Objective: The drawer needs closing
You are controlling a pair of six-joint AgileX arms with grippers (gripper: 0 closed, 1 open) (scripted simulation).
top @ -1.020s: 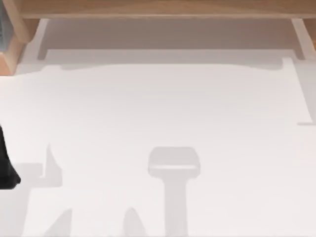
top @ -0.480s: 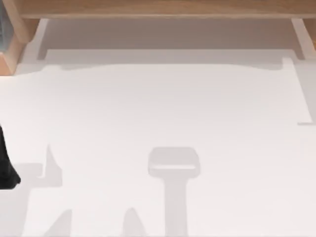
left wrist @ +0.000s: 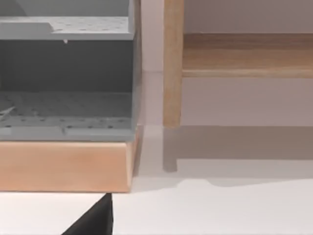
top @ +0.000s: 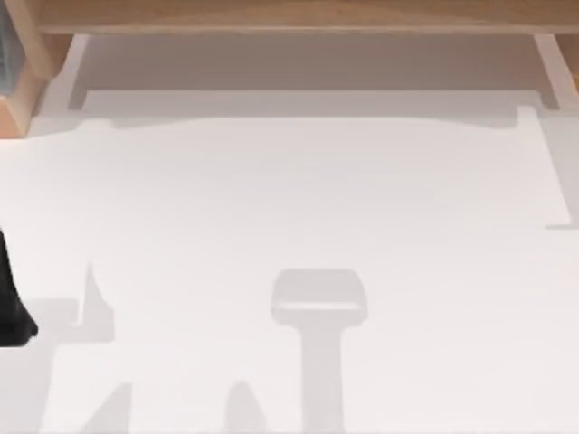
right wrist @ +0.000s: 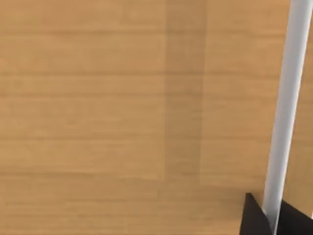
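A shadow lies on the white table under the light wood frame at the far side of the top view. It has thin white strips of table at its sides. My left gripper hovers low over the white table, near a corner of the wood frame. Part of the left arm is at the table's left edge. My right gripper is close against a wood panel. Its dark fingertips sit on either side of a thin white strip.
A grey perforated shelf unit on a wooden base stands left of the frame. The white table stretches in front of the frame, crossed by soft shadows.
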